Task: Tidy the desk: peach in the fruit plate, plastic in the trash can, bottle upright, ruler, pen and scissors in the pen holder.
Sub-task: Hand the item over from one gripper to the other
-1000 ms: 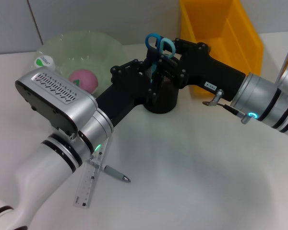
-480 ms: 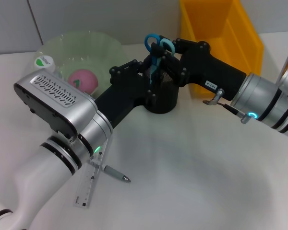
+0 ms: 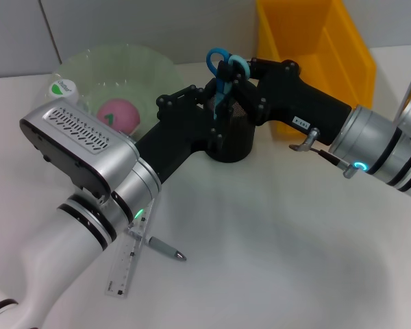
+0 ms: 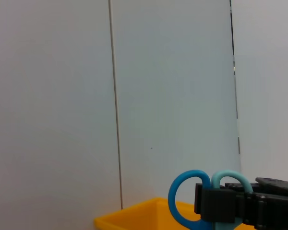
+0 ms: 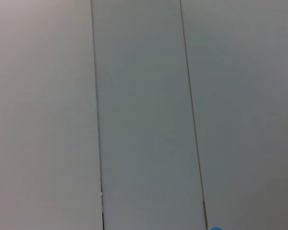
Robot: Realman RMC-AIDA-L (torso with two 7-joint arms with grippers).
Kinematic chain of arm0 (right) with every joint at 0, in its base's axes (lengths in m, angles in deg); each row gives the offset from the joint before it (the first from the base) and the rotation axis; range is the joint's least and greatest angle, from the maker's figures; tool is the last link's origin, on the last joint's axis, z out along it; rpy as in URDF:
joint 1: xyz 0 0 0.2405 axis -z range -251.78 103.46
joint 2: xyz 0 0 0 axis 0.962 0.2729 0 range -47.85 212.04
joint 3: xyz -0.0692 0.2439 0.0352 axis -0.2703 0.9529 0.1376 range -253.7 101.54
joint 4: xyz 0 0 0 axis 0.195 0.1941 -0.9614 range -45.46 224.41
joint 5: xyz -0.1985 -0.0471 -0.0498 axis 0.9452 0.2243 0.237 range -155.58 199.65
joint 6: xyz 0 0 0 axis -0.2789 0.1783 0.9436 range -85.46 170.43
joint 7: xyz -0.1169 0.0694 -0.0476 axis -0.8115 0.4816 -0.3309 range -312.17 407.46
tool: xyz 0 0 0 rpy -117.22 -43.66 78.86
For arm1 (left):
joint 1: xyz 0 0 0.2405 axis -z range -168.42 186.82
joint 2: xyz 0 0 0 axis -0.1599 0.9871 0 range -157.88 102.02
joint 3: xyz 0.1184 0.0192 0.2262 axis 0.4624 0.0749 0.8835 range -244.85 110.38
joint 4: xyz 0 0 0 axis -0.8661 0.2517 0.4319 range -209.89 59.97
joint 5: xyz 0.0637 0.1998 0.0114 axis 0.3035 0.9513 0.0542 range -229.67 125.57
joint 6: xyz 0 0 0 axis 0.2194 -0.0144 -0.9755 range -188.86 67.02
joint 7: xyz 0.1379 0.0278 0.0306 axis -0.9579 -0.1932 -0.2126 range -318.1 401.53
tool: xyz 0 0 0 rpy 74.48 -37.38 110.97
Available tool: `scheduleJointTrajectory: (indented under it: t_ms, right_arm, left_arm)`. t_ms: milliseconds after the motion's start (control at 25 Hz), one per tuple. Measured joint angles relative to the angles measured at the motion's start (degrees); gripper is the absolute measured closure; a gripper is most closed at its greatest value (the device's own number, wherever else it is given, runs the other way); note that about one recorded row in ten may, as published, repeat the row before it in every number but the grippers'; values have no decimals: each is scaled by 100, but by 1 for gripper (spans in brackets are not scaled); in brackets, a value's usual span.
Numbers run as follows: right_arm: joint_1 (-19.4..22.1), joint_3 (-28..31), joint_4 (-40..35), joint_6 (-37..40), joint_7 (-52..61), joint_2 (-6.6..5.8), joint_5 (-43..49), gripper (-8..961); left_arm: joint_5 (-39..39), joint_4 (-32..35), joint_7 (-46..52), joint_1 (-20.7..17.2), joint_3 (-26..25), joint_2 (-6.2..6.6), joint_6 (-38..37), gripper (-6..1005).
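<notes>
The blue-handled scissors [image 3: 222, 68] are over the black mesh pen holder [image 3: 230, 137]; our left pincer is there too, grip state unclear; our right pincer is closing at the scissors' handles. Tilted blades could snag the mesh and tip it.

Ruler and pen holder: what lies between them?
In the head view, the left arm crosses the stretch between the ruler and the pen holder.
</notes>
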Motion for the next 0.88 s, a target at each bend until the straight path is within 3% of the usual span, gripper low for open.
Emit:
scheduleJointTrajectory:
  t_ms: [240,880]
  right_arm:
    - [-6,-9,37,4,-1,4,-61,867]
    - [-4,-5,36,13,0,9,-88,869]
  left_arm:
    - [-2,0,-2,6,-1,-1,-3,607]
    - [56,0,-4,-40,1,0,-121,593]
